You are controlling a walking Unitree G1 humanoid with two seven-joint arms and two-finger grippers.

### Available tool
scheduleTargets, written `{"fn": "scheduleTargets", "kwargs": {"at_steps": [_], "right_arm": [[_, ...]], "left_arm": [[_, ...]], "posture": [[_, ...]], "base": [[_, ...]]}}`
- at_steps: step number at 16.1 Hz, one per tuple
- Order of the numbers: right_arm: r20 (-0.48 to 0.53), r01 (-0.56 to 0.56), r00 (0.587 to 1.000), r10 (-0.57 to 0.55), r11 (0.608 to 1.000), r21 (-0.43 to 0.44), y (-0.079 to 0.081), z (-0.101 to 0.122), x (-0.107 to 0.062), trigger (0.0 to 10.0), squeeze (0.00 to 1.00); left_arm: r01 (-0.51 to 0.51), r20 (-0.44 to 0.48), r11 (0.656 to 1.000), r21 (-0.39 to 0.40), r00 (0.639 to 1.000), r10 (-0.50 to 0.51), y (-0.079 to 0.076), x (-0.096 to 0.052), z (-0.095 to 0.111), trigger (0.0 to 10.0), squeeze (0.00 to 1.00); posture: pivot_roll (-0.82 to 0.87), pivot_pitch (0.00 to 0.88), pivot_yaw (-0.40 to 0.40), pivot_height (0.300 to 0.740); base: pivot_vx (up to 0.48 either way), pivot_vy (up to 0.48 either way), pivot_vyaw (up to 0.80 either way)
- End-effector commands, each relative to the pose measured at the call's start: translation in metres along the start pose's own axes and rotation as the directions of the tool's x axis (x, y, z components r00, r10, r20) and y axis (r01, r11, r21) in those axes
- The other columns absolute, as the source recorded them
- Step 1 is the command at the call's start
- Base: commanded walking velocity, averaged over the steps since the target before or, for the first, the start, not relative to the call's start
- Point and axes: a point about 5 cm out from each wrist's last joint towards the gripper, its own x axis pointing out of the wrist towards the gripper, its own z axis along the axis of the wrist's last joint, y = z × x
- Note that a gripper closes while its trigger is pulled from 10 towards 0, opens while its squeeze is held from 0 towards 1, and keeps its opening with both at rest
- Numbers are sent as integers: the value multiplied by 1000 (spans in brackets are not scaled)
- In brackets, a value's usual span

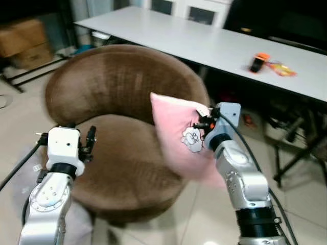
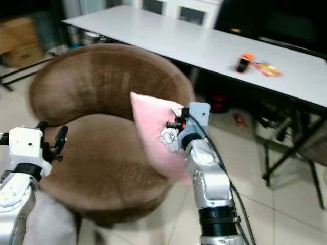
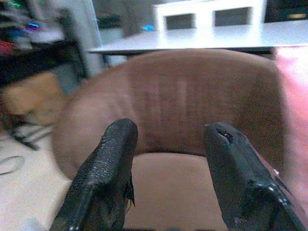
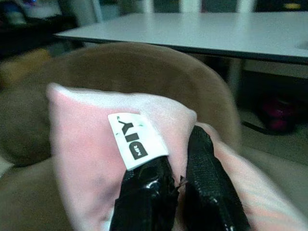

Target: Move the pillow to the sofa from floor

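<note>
Nearest the camera, two silver arms reaching forward over a round brown sofa chair point(image 1: 122, 153). Left tool point(image 3: 168, 168) released, its two black fingers point(image 3: 108, 178) spread well apart, holding nothing, hovering above the left front edge of the seat. Right tool point(image 4: 178, 192) clenched on the pink pillow point(image 1: 179, 138), fingers point(image 4: 211, 187) pinching a corner of the fabric just beside a white sewn-in label point(image 4: 137, 139) with dark lettering.

Pillow lifted off the floor, hanging over the right front rim of the sofa chair, partly above the seat and partly past its edge. Standing roughly on edge, long axis running from the upper corner near the backrest down toward the robot and the tiled floor point(image 1: 204, 219); broad printed face, with a small white cartoon figure point(image 1: 191, 139), turned back toward the robot. Whether the lower edge touches the seat rim: cannot tell.

Behind the chair, a long white surface point(image 1: 214, 46) carrying a small orange and black object point(image 1: 259, 62) and some coloured bits beside it near its right end. Cardboard boxes point(image 1: 23, 41) at far left on the floor.
</note>
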Motion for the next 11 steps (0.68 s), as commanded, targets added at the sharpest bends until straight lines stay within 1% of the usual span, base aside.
{"fn": "scheduleTargets", "kwargs": {"at_steps": [1,5,8,11], "right_arm": [[68,-2,998,1,1000,1,1,15,2,10000,0],[66,-22,998,21,1000,6,4,14,5,10000,0],[66,-30,997,30,1000,2,5,14,6,10000,0],[61,-29,998,29,1000,10,6,11,6,10000,0]], "left_arm": [[1,6,1000,6,1000,-1,1,0,1,10000,0],[-9,7,1000,12,1000,9,4,-2,2,10000,0],[-8,9,1000,16,1000,8,4,-2,2,10000,0],[8,11,1000,23,1000,-8,3,-1,3,10000,0]], "posture": [[37,0,-93,740],[51,0,-99,740],[53,0,-94,740],[48,0,-81,740]], "base": [[337,0,0],[338,0,0],[339,0,771],[338,0,0]]}}
